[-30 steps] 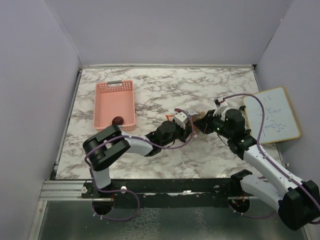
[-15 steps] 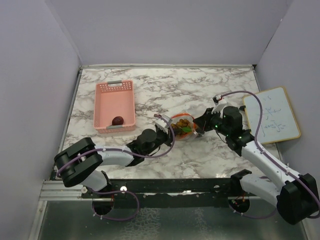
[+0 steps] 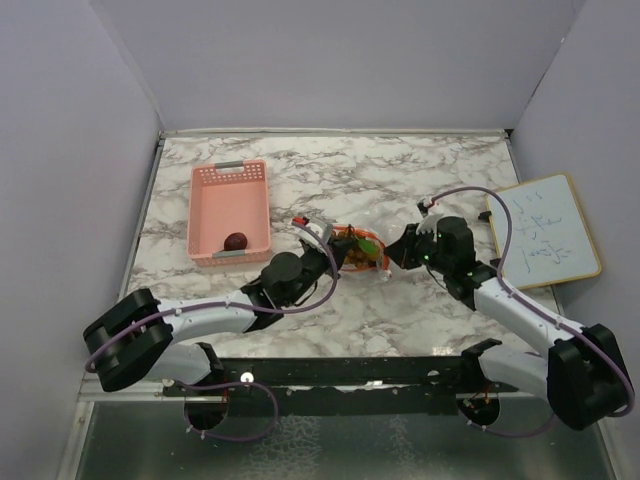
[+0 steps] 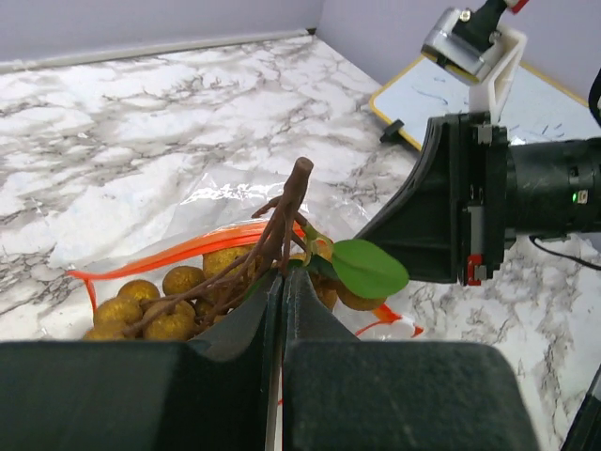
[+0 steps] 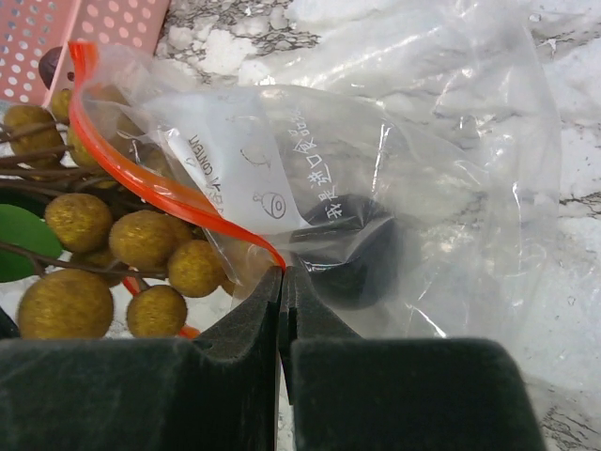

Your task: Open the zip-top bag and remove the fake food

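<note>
Using the pink basket (image 3: 215, 205) as my reference point. The maroon fruit (image 3: 236, 241) sits inside it, down at the near end. The zip-top bag (image 3: 365, 228) lies on the marble table (image 3: 400, 175) off to the right of the basket. It's roughly level with the basket's near end and well apart from it. The whiteboard (image 3: 545, 230) is further right again, on the other side of the bag from the basket.

The left gripper (image 4: 282, 282) reaches the bag from the basket side, fingers pressed together on the brown stem (image 4: 286, 211) of the longan bunch (image 4: 169, 299). The stem pokes up past the fingers, and a green leaf (image 4: 368, 268) hangs off on the side away from the basket. The golden balls sit right at the bag's mouth with the orange zip strip (image 4: 188, 246) curving round them. Honestly can't tell how far inside they are.

The right gripper (image 5: 282, 272) is on the side of the bag away from the basket. It's pinching the bag's edge right where the zip strip runs, and crinkly clear plastic spreads out beyond the fingers. There's a dark shape showing through the plastic, but I can't make out what it is.
</note>
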### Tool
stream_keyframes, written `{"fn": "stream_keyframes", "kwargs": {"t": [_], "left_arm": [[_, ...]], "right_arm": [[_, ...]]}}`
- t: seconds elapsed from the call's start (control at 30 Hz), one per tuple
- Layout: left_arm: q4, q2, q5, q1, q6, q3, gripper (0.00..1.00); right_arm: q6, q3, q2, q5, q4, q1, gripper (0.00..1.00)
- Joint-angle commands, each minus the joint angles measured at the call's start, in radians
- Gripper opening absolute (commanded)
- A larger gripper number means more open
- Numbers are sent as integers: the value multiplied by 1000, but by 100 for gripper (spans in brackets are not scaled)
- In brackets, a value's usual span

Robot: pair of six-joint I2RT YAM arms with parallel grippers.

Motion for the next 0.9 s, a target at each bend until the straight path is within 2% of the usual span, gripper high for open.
{"fn": "stream_keyframes", "kwargs": {"t": [0.0,0.27,0.33,0.43,0.53,0.87], "left_arm": [[16,-57,-76,2,2,32,0],[-28,-207,-72,3,-14,17,0],[-88,-244,-68,6,5,42,0],[-262,-262,-88,6,49,135,0],[-333,-279,-142,18,79,168,0],[-493,-363,-120,193,48,204,0]], "right_arm": [[-13,-15,13,-23,59,16,1],[-12,-52,18,7,69,19,1],[-13,-49,24,9,69,20,2],[-9,-44,24,6,74,19,1],[-6,-42,21,4,75,20,1],[-7,-45,18,2,77,20,1]]}}
